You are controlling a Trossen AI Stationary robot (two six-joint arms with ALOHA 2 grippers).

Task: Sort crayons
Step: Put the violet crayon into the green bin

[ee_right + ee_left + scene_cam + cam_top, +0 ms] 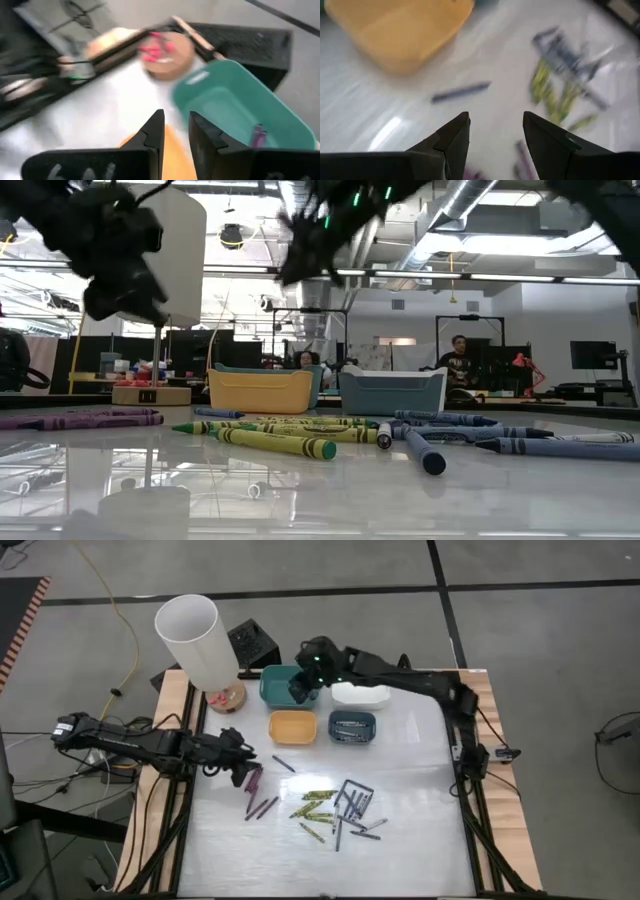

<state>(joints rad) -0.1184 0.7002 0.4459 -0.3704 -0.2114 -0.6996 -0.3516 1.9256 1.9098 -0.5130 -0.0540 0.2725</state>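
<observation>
While my left end effector [492, 135] hung well above the glossy white surface [420, 750] near its left edge, its two dark wedge-shaped fingers stood apart w/ nothing between them and touched nothing. Purple crayons [256, 783] lay right beside it, long axes running roughly front-to-back w/ a slight slant; one lone dark crayon [461, 92] lay further in, toward the yellow bin [293, 726].

My right end effector [175, 132] was over the teal bin [281, 684] at the back of the surface, fingers a narrow gap apart, gripping nothing. Inside that bin lay a purple crayon [258, 135].

Main pile of crayons [335, 808] sat mid-surface: thin paper-wrapped sticks, yellow-green ones mostly lying left-right, blue and grey ones crossed at mixed angles. Bins were smooth plastic, rounded rectangles: teal, white [360, 694], yellow, dark blue [352, 726]. Dark blue bin held some crayons; colours hard to tell.
</observation>
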